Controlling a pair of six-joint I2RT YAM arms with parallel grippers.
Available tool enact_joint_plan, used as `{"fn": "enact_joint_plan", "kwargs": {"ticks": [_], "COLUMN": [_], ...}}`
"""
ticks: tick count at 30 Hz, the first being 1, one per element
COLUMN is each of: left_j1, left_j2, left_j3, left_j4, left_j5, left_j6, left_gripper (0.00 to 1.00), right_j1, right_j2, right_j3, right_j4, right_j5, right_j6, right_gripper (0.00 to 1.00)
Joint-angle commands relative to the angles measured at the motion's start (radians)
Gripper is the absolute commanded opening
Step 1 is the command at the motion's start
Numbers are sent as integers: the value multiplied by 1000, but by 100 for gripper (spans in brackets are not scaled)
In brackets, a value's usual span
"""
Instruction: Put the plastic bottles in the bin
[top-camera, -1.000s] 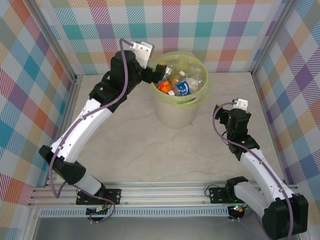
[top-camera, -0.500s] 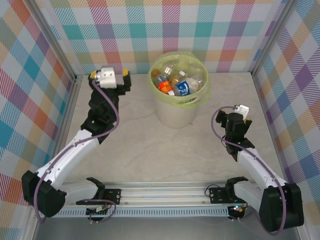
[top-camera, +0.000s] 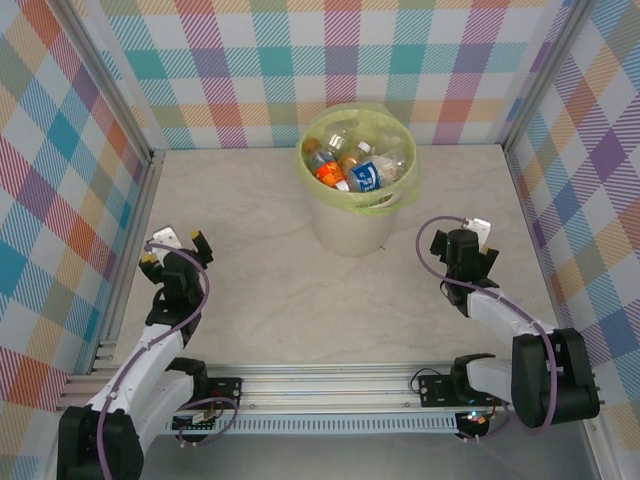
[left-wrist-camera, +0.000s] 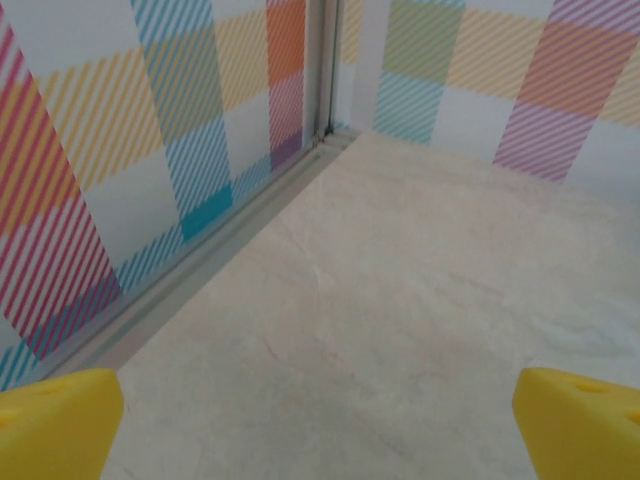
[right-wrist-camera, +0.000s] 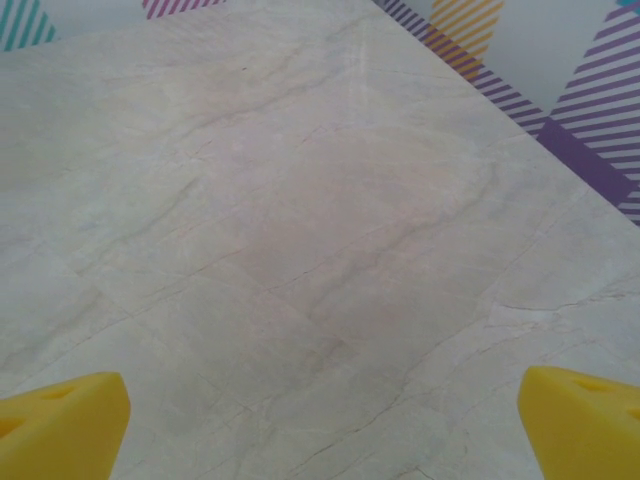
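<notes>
**Bottles in the bin, both end effectors apart**

The plastic bottles (top-camera: 352, 168) lie heaped inside the bin (top-camera: 350, 232) at the far middle of the table (top-camera: 290, 290) — the lower ones are hidden under the top layer and the yellow-green liner. An orange label and a blue one show, but their writing is too small to read. The left end effector (top-camera: 176, 248) sits near the left wall and the right end effector (top-camera: 470, 243) right of the bin. Both are spread wide and empty — the wrist views cut off the yellow fingertips (left-wrist-camera: 55, 425) at the corners.
</notes>
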Motion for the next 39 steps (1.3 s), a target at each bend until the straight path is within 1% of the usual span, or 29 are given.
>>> {"fn": "enact_joint_plan", "kwargs": {"ticks": [1, 4, 5, 6, 7, 8, 9, 12, 15, 17, 19, 22, 25, 28, 29, 30, 32, 34, 35, 36, 38, 39], "left_j1": [38, 60, 66, 67, 68, 68, 69, 82, 76, 76, 73, 20, 16, 16, 16, 15, 15, 16, 16, 16, 16, 16], "left_j2": [109, 282, 345, 388, 422, 462, 507, 629, 711, 719, 713, 723, 721, 721, 721, 721, 720, 719, 720, 720, 720, 720], "left_j3": [-14, -18, -11, 28, 48, 51, 47, 75, 61, 29, 17, 49, 51, 51, 51, 50, 48, 48, 49, 48, 49, 49], "left_j4": [81, 211, 265, 231, 248, 311, 398, 491, 589, 648, 664, 618, 612, 613, 613, 613, 616, 616, 616, 617, 616, 617], "left_j5": [129, 249, 295, 349, 386, 421, 433, 449, 480, 461, 425, 296, 283, 284, 284, 284, 285, 286, 286, 286, 286, 284], "left_j6": [-12, 53, 72, 81, 91, 96, 100, 78, 95, 89, 79, 98, 96, 96, 95, 96, 95, 97, 96, 96, 96, 96], "left_gripper": [100, 100, 100, 100, 100, 100, 100, 100, 100, 100, 100, 100, 100, 100, 100, 100, 100, 100, 100, 100, 100, 100], "right_j1": [-9, -18, -22, -28, -30, -32, -35, -44, -56, -68, -82, -101, -103, -105, -105, -105, -106, -106, -106, -106, -107, -138], "right_j2": [43, 96, 106, 114, 127, 137, 149, 178, 188, 185, 191, 207, 234, 353, 412, 401, 359, 375, 361, 343, 359, 348], "right_j3": [-6, -15, -7, -1, -4, -2, -3, 4, 5, -19, -68, -136, -200, -251, -260, -262, -250, -227, -207, -168, -39, -14], "right_j4": [125, 193, 187, 199, 231, 249, 276, 321, 330, 401, 510, 654, 792, 999, 1095, 1091, 996, 990, 933, 836, 600, 545], "right_j5": [-73, -143, -179, -222, -250, -276, -297, -353, -394, -427, -454, -482, -484, -520, -521, -522, -520, -526, -528, -513, -480, -549], "right_j6": [-61, -123, -133, -150, -166, -177, -189, -215, -236, -252, -261, -256, -253, -265, -266, -264, -264, -269, -270, -262, -245, -232], "right_gripper": [100, 99, 100, 100, 100, 100, 100, 100, 100, 100, 100, 100, 100, 100, 100, 100, 100, 100, 100, 100, 100, 100]}}
